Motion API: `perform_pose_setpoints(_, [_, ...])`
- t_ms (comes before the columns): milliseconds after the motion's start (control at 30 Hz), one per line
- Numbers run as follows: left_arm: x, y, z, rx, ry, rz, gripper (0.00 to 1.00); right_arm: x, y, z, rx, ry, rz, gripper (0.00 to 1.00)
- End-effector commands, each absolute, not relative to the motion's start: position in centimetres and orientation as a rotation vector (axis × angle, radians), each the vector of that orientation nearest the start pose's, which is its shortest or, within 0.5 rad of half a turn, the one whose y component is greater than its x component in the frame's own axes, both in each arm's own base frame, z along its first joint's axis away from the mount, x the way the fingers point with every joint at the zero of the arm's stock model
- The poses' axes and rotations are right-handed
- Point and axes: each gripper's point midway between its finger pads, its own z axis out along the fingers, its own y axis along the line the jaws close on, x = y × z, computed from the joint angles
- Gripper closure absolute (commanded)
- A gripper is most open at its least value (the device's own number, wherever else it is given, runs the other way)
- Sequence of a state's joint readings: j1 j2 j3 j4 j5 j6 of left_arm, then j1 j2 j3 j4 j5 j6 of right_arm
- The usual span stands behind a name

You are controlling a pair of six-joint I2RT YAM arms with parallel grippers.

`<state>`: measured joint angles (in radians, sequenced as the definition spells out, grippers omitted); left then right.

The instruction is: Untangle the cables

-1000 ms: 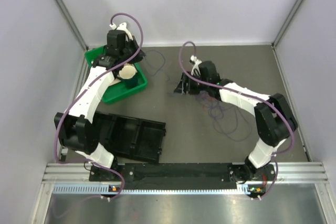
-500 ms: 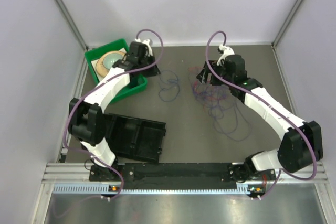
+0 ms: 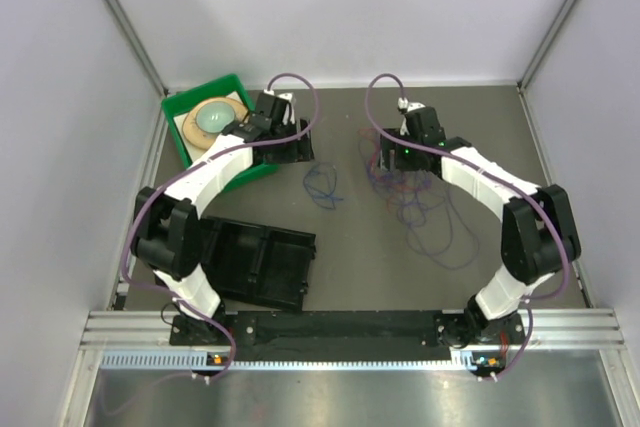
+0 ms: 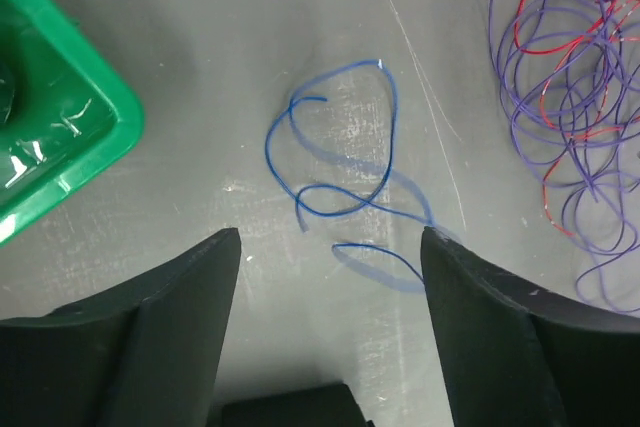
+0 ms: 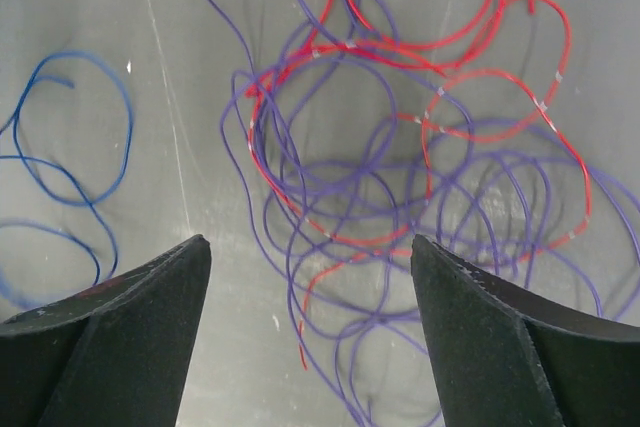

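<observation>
The left tool (image 4: 328, 239) is open and empty; the blue cable (image 4: 394, 122) curls flat just ahead, stretching away. The right tool (image 5: 310, 243) is open above tangled red and purple cables (image 5: 426, 137).

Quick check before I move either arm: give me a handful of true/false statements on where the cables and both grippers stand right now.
1. The blue cable lies apart from the red and purple cables. True.
2. The left gripper is shut on the blue cable. False: it is open above the cable and holds nothing.
3. The red and purple cables are separated from each other. False: they loop through one another in one tangle.
4. The right gripper is open over that tangle. True.
5. The blue cable lies inside the green bin. False: it lies on the table beside the bin.
</observation>
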<state>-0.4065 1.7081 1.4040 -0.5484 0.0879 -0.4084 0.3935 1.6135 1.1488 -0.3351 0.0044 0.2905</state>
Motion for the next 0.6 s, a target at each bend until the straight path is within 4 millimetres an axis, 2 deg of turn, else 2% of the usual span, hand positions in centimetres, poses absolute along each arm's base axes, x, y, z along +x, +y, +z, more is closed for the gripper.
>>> perform_pose_setpoints(0, [40.0, -20.6, 20.0, 0.061, 2.35, -0.497, 0.2, 41.8, 19.0, 12.9, -0.173, 2.329, 0.35, 0.21])
perform_pose_setpoints(33, [40.0, -21.0, 20.1, 0.065, 2.346, -0.515, 0.19, 42.1, 19.0, 11.4, -0.171, 2.363, 0.338, 0.21])
perform_pose_setpoints(100, [39.9, -21.8, 20.1, 0.088, 2.35, -0.531, 0.19, 42.8, 19.1, 10.5, -0.171, 2.385, 0.316, 0.31])
perform_pose_setpoints(133, [39.7, -22.8, 19.6, 0.116, 2.364, -0.527, 0.19, 42.7, 19.0, 9.9, -0.175, 2.403, 0.307, 0.39])
perform_pose_setpoints(167, [39.2, -23.1, 19.0, 0.131, 2.39, -0.504, 0.19, 43.1, 17.7, 9.1, -0.136, 2.418, 0.238, 0.63])
perform_pose_setpoints(200, [39.2, -23.0, 18.6, 0.152, 2.396, -0.431, 0.18, 43.0, 17.1, 9.0, -0.121, 2.42, 0.22, 0.83])
perform_pose_setpoints(233, [38.5, -24.1, 17.8, 0.2, 2.412, -0.377, 0.16, 43.0, 16.4, 8.8, -0.096, 2.42, 0.205, 0.95])
perform_pose_setpoints(267, [38.2, -24.0, 17.2, 0.224, 2.421, -0.314, 0.13, 42.7, 15.1, 8.7, -0.048, 2.415, 0.193, 1.0])
perform_pose_setpoints(300, [38.0, -23.8, 16.6, 0.258, 2.424, -0.241, 0.1, 42.6, 14.3, 8.8, -0.019, 2.408, 0.195, 1.0])
perform_pose_setpoints(333, [37.1, -24.4, 15.7, 0.309, 2.441, -0.216, 0.08, 42.4, 13.8, 8.8, 0.003, 2.404, 0.198, 1.0])
perform_pose_setpoints(367, [36.7, -24.5, 15.2, 0.332, 2.451, -0.196, 0.04, 41.8, 13.1, 8.2, 0.022, 2.418, 0.195, 1.0])
perform_pose_setpoints(400, [36.3, -24.5, 14.7, 0.367, 2.455, -0.168, 0.01, 41.9, 12.1, 8.8, 0.054, 2.398, 0.186, 1.0])
perform_pose_setpoints(500, [34.8, -24.2, 12.0, 0.448, 2.489, -0.051, 0.01, 41.5, 10.1, 8.8, 0.099, 2.391, 0.152, 1.0])
perform_pose_setpoints(567, [33.8, -24.0, 10.5, 0.478, 2.51, 0.015, 0.01, 41.3, 9.6, 8.6, 0.11, 2.395, 0.159, 1.0])
